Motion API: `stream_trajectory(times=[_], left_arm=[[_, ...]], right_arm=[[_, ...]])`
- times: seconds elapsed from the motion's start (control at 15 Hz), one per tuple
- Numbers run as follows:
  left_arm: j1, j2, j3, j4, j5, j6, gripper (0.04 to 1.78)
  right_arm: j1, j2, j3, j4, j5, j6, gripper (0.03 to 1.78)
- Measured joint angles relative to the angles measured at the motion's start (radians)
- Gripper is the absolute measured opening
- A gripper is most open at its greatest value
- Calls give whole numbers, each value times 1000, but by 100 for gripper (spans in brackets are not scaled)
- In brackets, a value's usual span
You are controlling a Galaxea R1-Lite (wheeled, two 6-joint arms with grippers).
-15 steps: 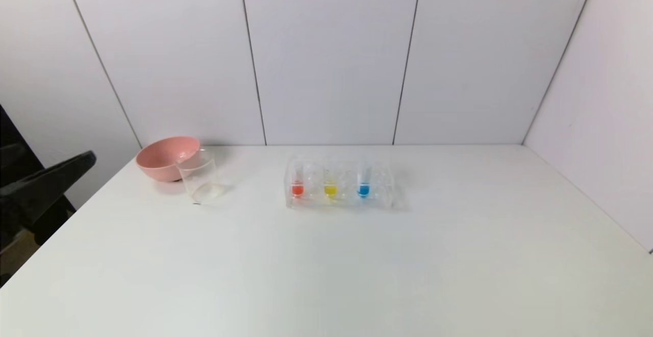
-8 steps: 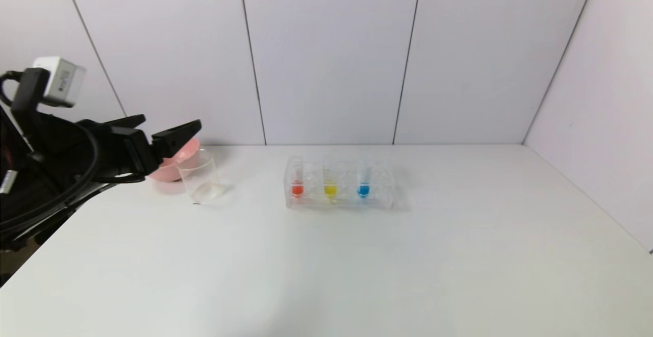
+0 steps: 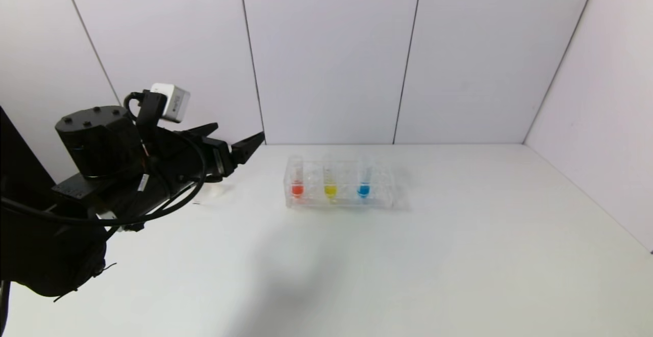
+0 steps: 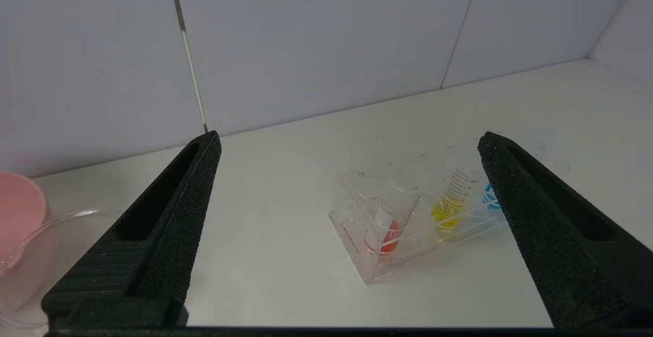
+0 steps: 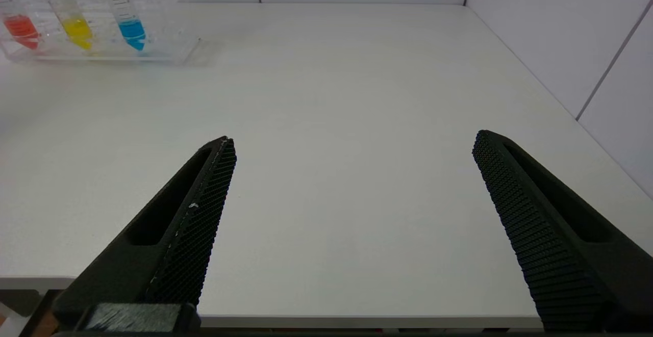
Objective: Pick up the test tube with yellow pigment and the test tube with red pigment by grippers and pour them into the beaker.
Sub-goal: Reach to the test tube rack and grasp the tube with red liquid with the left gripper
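**Left gripper spread wide, short of the rack**

The beaker (image 4: 30,255) is half hidden behind one left finger; the pink bowl (image 4: 18,209) is cut off. Three tubes stand in one clear rack (image 3: 339,184): the test tube with red pigment (image 3: 297,184) nearest the left gripper (image 3: 240,146), the test tube with yellow pigment (image 3: 330,184) next, the blue tube (image 3: 363,184) farthest. The right gripper (image 5: 352,143) hangs spread at the table's near edge, well apart.
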Motion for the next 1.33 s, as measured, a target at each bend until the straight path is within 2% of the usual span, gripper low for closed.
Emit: stream_trajectory(times=[0.27,0.73,1.13,1.33], left_arm=[[-51,74,-2,-51,27,-5,176],[-156,199,-27,-119,145,-42,176],[-233,306,-62,-180,334,-17,176],[-249,339,-76,-180,376,-16,176]], right_arm=[[0,0,0,0,0,0,170],[0,0,0,0,0,0,170],[0,0,0,0,0,0,170],[0,0,0,0,0,0,170]])
